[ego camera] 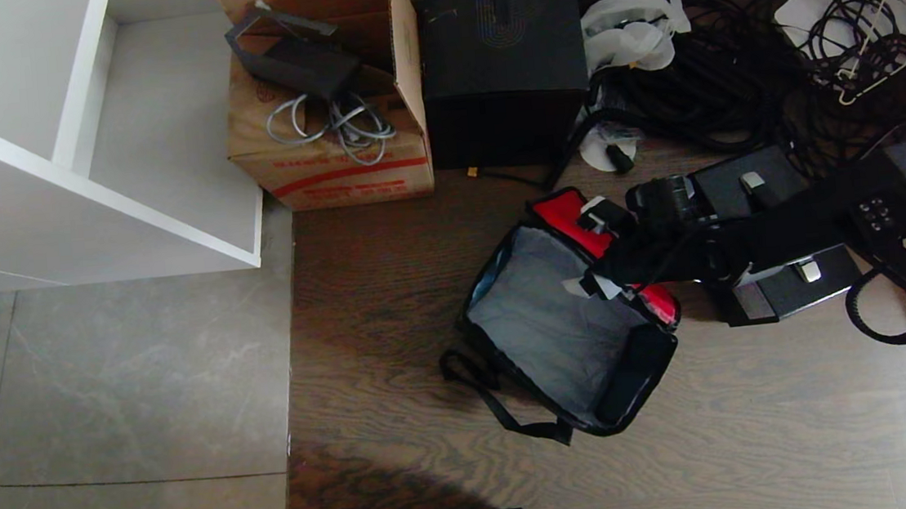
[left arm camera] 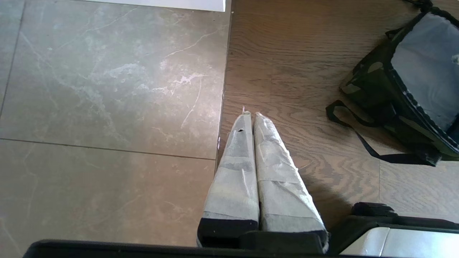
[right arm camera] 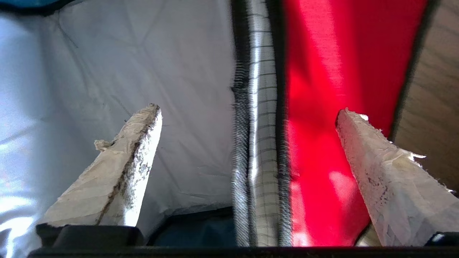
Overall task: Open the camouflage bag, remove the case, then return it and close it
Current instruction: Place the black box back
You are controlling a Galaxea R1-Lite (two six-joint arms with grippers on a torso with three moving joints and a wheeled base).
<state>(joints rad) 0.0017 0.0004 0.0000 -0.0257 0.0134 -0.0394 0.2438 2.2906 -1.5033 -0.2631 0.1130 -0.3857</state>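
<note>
The camouflage bag (ego camera: 541, 321) lies open on the wood floor, its grey inside bare and its red-lined flap (ego camera: 564, 216) folded back. My right gripper (ego camera: 590, 246) hangs open over the bag's right rim. In the right wrist view the gripper (right arm camera: 248, 110) straddles the zipper edge, one finger over the grey lining (right arm camera: 143, 53), the other over the red lining (right arm camera: 322, 71), holding nothing. The flat black case (ego camera: 785, 295) lies on the floor right of the bag, partly under my right arm. My left gripper (left arm camera: 251, 114) is shut and parked over the floor, left of the bag (left arm camera: 373, 86).
A brown carton (ego camera: 326, 118) and a tall black box (ego camera: 501, 53) stand behind the bag. Black cables (ego camera: 732, 74) and white paper rolls (ego camera: 637, 17) lie at the back right. A white shelf unit (ego camera: 83, 155) stands at the left. The bag's strap (ego camera: 508, 414) trails forward.
</note>
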